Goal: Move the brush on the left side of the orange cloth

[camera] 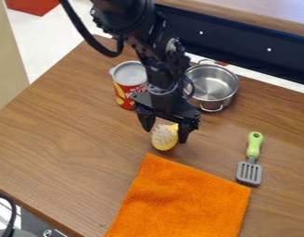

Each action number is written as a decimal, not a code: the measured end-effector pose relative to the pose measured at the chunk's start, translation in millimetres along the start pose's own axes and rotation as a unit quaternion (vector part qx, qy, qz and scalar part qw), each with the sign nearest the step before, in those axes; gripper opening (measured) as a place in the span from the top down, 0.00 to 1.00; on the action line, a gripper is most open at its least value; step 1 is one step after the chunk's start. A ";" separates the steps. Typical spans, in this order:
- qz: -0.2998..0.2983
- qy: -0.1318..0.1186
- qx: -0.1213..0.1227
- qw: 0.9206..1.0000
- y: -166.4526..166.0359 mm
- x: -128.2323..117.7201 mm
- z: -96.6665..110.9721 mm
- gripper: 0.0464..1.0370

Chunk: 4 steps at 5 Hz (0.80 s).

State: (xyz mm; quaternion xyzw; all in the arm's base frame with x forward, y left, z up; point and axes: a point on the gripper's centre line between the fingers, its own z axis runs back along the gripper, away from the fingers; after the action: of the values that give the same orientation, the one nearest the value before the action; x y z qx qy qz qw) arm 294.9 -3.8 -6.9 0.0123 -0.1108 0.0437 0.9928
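Two-finger gripper (166, 134), fingers wide apart and gripping nothing, astride the yellow bristle brush (164, 140). The brush lies at 12 o'clock from the orange cloth (182, 199); from the brush, red can (122, 91), 11 o'clock; steel pot (224, 101), 1; slotted spatula (250, 172), 4.

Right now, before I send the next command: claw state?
Claw: open, fingers spread to either side of the yellow bristle brush; no closed grip on it, though whether one finger touches it can't be told.
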 end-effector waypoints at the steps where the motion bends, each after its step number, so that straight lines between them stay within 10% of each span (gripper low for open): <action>1: -0.001 -0.001 0.022 1.000 3.7 -0.5 -4.5 0.04; 4: -0.023 0.010 0.025 0.999 -3.0 2.2 -22.9 0.04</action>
State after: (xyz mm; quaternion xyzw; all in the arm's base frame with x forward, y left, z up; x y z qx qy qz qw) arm 302.3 -5.8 -28.7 0.0389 -0.0991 0.0238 0.9940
